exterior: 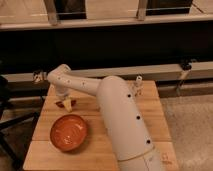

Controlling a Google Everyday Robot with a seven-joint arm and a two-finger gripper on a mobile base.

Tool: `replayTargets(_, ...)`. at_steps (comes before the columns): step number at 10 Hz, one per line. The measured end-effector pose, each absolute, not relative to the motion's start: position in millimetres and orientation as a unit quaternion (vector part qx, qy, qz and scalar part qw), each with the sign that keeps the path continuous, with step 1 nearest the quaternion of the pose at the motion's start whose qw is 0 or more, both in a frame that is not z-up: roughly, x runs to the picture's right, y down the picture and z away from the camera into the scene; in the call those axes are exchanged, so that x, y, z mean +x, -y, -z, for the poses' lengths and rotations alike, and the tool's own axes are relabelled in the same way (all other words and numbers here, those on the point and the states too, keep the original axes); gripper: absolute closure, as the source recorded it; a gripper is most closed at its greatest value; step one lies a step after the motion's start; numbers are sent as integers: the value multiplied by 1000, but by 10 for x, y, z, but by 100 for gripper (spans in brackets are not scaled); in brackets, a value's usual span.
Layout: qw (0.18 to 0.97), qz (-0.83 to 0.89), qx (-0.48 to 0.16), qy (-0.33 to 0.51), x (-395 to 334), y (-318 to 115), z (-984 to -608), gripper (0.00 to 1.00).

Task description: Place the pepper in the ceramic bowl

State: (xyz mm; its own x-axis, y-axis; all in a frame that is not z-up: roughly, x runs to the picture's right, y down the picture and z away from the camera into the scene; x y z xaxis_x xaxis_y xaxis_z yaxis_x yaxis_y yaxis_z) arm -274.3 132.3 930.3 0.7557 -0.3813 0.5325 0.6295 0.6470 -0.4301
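Orange-red and glossy, the wide, shallow round ceramic bowl (69, 132) sits on the front left part of the pale wooden slatted desk (150, 110), and nothing shows inside it. Just behind it and a little to the left, the tool (65, 102) at the end of the robot's white arm (120, 115) hangs low over the desk's rear left area, pointing down. At its tip there is a small dark red shape with something pale yellowish beside it; this is probably the slim, dark red chili pepper (61, 104), lying on or just above the wood near the bowl's far rim, not in the bowl. Whether the tool grips the pepper or only stands over it cannot be told. As a judgement, the pepper is light and fairly firm, with a smooth skin that could slide between the pads, and being thin it could roll; it is best taken across the middle of its length, with a modest squeeze. The bowl looks hard and breakable, so the pepper is better released low over its centre than dropped. Further right, the thick white arm covers the desk's middle, and a small white object (138, 83) stands near the rear right edge.
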Motion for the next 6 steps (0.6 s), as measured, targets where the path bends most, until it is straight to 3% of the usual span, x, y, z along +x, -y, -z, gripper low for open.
replayTargets(6, 883, 286, -310, 204, -2748, -1316, -9316, 20)
